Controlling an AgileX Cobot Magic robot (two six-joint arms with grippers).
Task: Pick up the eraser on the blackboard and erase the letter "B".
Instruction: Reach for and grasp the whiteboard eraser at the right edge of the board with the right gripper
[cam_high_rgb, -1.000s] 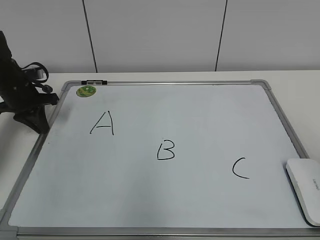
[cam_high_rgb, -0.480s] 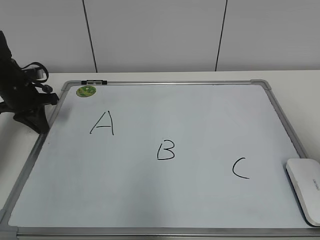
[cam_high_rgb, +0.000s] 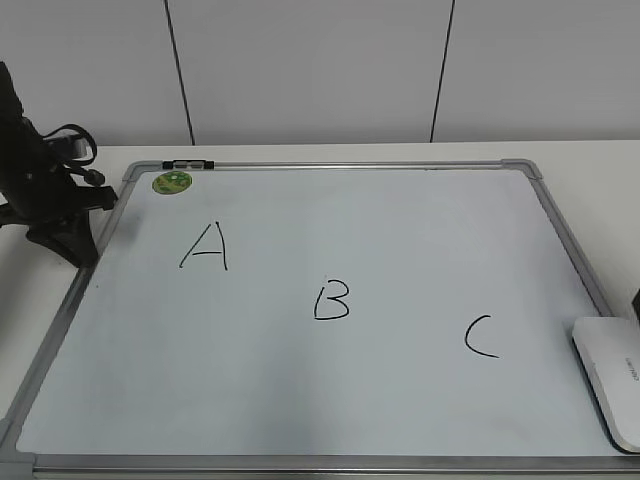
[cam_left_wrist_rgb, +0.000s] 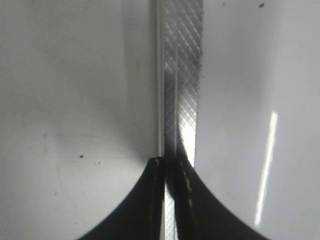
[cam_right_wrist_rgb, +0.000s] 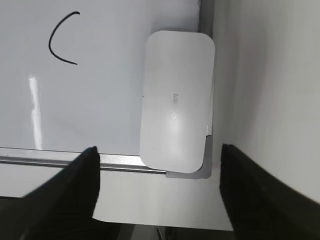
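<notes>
The blackboard (cam_high_rgb: 400, 230) lies flat on the table. The letter "B" (cam_high_rgb: 331, 300) is drawn near its middle. The eraser (cam_high_rgb: 612, 375) lies white side up on the board's near right corner. In the right wrist view, my right gripper (cam_right_wrist_rgb: 159, 149) is open above the eraser (cam_right_wrist_rgb: 176, 100), with its fingers either side of the near end and not touching it. My left gripper (cam_high_rgb: 80, 250) is shut and empty at the board's left frame (cam_left_wrist_rgb: 182, 75). Its tips (cam_left_wrist_rgb: 170, 165) are pressed together over the frame.
A black "A" (cam_high_rgb: 206, 247) and "C" (cam_high_rgb: 481, 336) flank the B; the C also shows in the right wrist view (cam_right_wrist_rgb: 62, 40). A green sticker (cam_high_rgb: 172, 182) and a small clip (cam_high_rgb: 188, 164) sit at the far left corner. White wall panels stand behind.
A dark sliver of the right arm has appeared at the right edge of the exterior view above the eraser. The left arm, eraser and letters have not moved.
</notes>
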